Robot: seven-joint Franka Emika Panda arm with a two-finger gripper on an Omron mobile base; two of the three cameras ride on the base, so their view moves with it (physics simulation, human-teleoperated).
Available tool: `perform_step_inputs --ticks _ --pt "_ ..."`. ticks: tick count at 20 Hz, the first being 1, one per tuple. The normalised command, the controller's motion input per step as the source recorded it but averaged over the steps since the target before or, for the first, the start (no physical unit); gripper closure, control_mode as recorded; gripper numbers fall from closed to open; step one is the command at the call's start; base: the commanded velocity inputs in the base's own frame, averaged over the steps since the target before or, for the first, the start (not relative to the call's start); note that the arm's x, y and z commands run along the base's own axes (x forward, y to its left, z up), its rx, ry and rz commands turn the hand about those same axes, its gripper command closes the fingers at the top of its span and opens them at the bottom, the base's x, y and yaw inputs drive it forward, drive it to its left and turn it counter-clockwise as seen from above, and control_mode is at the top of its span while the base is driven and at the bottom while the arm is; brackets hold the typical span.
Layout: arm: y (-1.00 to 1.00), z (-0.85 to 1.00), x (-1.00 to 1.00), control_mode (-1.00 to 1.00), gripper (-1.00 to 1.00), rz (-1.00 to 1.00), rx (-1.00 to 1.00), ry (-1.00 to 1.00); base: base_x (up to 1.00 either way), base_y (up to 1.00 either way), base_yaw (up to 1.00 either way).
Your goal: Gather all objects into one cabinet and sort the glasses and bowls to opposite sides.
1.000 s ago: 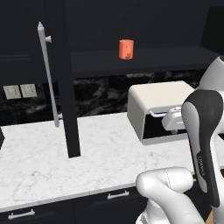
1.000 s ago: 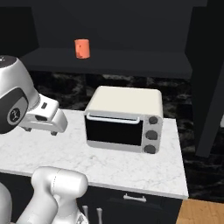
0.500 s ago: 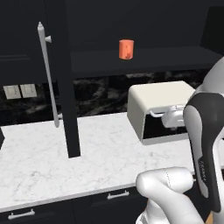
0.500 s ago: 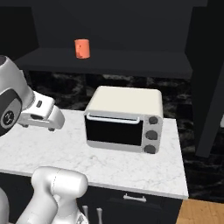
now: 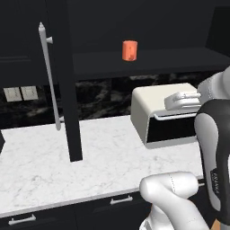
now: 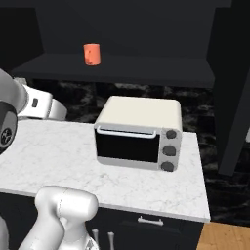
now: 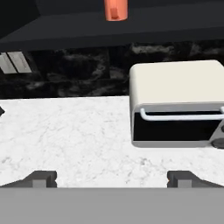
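The claw is spread wide and empty above the white marble surface. One salmon-orange cup stands on the open cabinet's dark shelf, above and to the left of the toaster oven; the hand view cuts off its top.

Cup on shelf

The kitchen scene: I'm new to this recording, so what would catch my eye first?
The salmon-orange cup stands alone on the dark shelf of the open black cabinet, bright against it. Below it, a cream toaster oven sits on the white marble counter. The cabinet's open door juts out at left with its long silver handle.
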Motion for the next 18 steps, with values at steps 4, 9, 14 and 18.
perform_step_inputs --ticks 4,9,14,18 --pt "0.06 0.46 0.78 -1.00 -1.00 0.00 0.06 -0.17 0.00 0.00 0.00" --pt "0.10 0.37 0.58 -1.00 -1.00 0.00 0.00 -0.12 0.00 0.00 0.00" --pt "0.04 0.35 0.27 -1.00 -1.00 -0.12 -0.03 -0.03 0.00 0.00 0.00" --pt "0.00 0.11 0.27 -1.00 -1.00 -0.10 -0.04 0.00 0.00 0.00 0.00"
